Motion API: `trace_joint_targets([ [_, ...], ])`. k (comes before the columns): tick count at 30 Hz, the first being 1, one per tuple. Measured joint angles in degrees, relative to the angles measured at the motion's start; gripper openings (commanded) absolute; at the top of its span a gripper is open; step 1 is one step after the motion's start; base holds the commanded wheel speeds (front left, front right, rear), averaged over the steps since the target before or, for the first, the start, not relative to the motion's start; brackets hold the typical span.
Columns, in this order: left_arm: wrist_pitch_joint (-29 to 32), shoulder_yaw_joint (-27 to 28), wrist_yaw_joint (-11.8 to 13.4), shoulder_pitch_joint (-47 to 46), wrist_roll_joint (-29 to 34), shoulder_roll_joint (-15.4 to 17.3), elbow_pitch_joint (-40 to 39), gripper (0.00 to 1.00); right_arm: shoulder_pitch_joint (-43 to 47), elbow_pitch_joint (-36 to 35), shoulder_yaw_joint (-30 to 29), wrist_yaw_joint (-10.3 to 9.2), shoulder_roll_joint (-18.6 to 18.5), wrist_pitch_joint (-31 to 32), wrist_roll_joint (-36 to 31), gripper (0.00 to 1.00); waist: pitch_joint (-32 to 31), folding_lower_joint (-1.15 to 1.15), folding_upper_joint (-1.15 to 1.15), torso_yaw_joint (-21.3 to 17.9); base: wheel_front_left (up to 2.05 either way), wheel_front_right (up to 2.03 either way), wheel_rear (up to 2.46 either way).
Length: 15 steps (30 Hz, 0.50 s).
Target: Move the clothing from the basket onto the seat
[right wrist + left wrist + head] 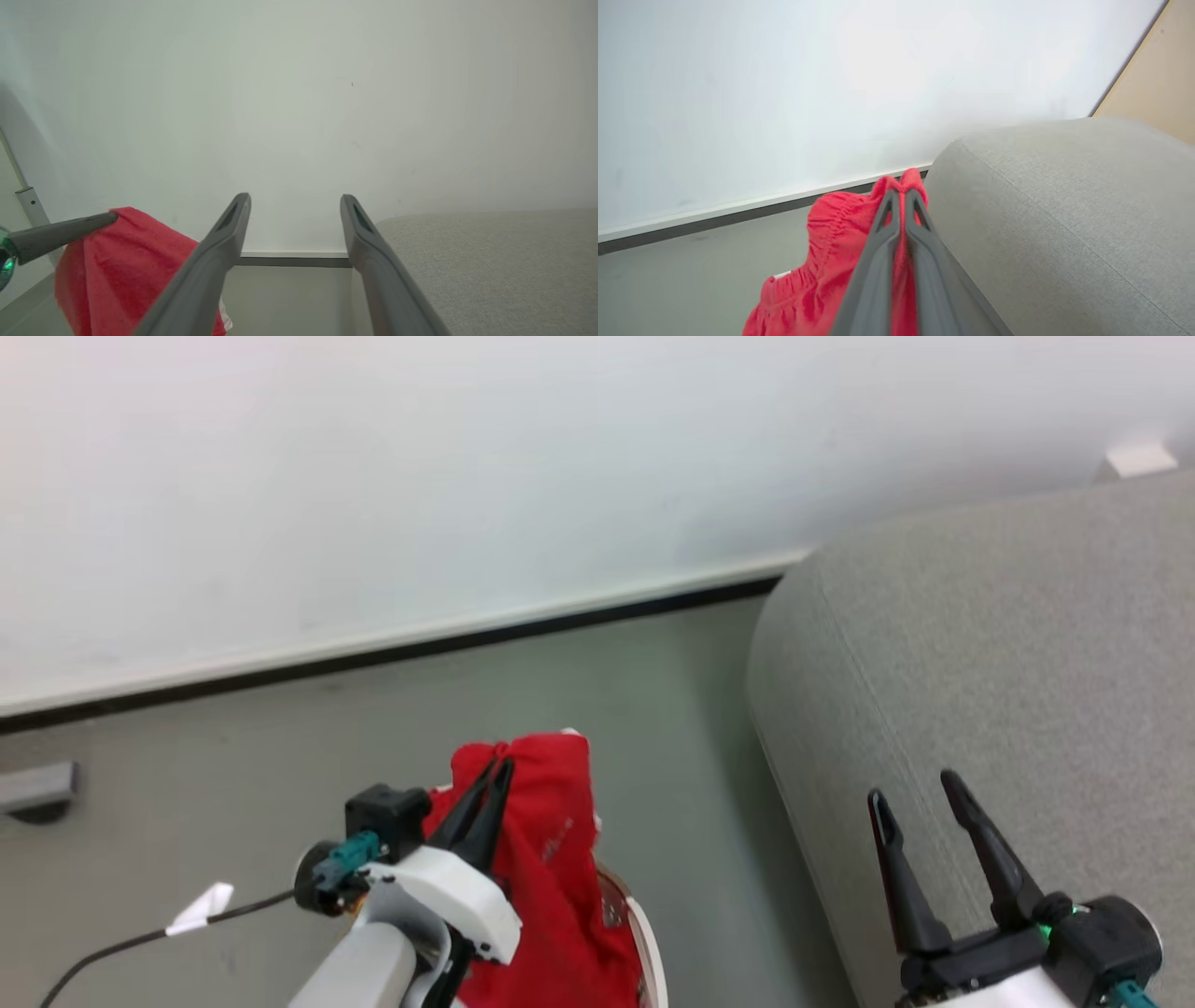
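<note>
Nearest me in the head view, at 7 o'clock, the left gripper (499, 770) has its two dark fingers pressed together on a bunched fold of the clothing (551, 859). This is a red garment with a sliver of white trim, and it hangs from the fingertips in a loose drape. At 6 o'clock, just under the cloth, a curve of the basket (649, 933) peeks out. I cannot tell whether more clothing lies inside, because the hanging garment hides the interior. I judge the task to be mid-transfer: one piece is raised above the basket but not yet on the seat (1008, 663), so the carry across and the release are left. The left forearm rises pale from the bottom edge, and its fingers point toward 12 o'clock. In the left wrist view, a gathered edge of the red cloth (822, 242) is pinched at the tips (901, 193), and the seat (1064, 210) bulks just beside them at 3 o'clock. At 5 o'clock in the head view, the right gripper (913, 791) has its fingers spread wide, holding nothing, over the near edge of the seat. Its own camera shows the same gap (295, 200), with the red garment (117, 261) at 8 o'clock and the seat (490, 261) at 4 o'clock. Beyond lie the grey floor (579, 691) and, farthest, the pale wall (467, 476).
</note>
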Motion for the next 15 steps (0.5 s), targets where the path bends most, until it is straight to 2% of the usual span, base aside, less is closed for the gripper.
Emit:
trace_joint_targets([
  [6,3.60,0.78,1.42,0.07,-0.45,1.74,-10.92,0.00,3.43,0.54,1.12,0.00,-1.34,0.00,0.09,1.00,-5.12,-0.01,0.00,1.69,0.00,0.00,0.00],
  [15,9.62,2.03,6.88,-0.20,-0.36,3.05,-25.37,0.00,3.15,0.14,6.91,0.00,-4.31,0.00,0.75,1.00,-7.53,0.01,0.00,2.35,0.00,0.00,0.00],
])
